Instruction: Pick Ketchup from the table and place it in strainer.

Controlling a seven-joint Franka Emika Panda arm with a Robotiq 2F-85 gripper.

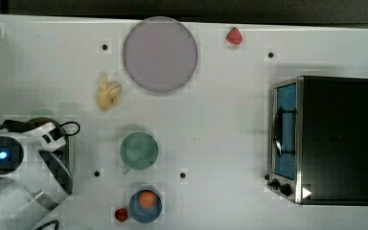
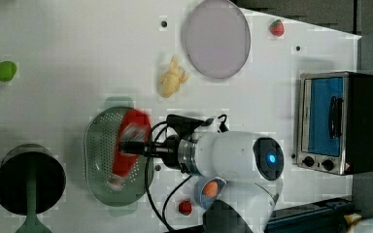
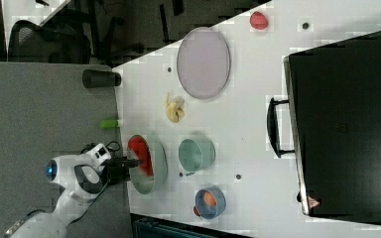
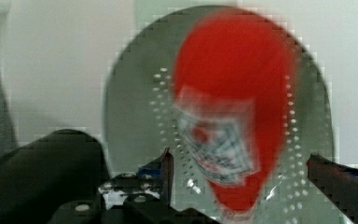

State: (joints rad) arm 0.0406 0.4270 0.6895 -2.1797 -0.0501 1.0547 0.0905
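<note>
The ketchup [image 4: 235, 93], a red bottle with a white label, lies blurred inside the strainer [image 4: 135, 116], a pale green perforated oval basket. In the left view the ketchup [image 2: 128, 145] stretches across the strainer [image 2: 99, 160]. In the right view the ketchup [image 3: 140, 153] rests against the wall of the strainer [image 3: 158, 163]. My gripper [image 4: 241, 157] hovers over the basket, open. Its fingers [image 4: 167, 163] stand wide apart on either side of the bottle's narrow end, clear of it. In the top view my arm [image 1: 9, 153] covers the basket.
A green cup [image 1: 139, 151] stands mid-table. Near the front are a blue bowl [image 1: 145, 205] and a tiny red ball [image 1: 121, 214]. A grey plate [image 1: 160, 54], a yellow toy [image 1: 108, 92], a strawberry [image 1: 234, 36] and a toaster oven [image 1: 330, 139] lie further off. A dark pot [image 2: 29, 178] stands beside the strainer.
</note>
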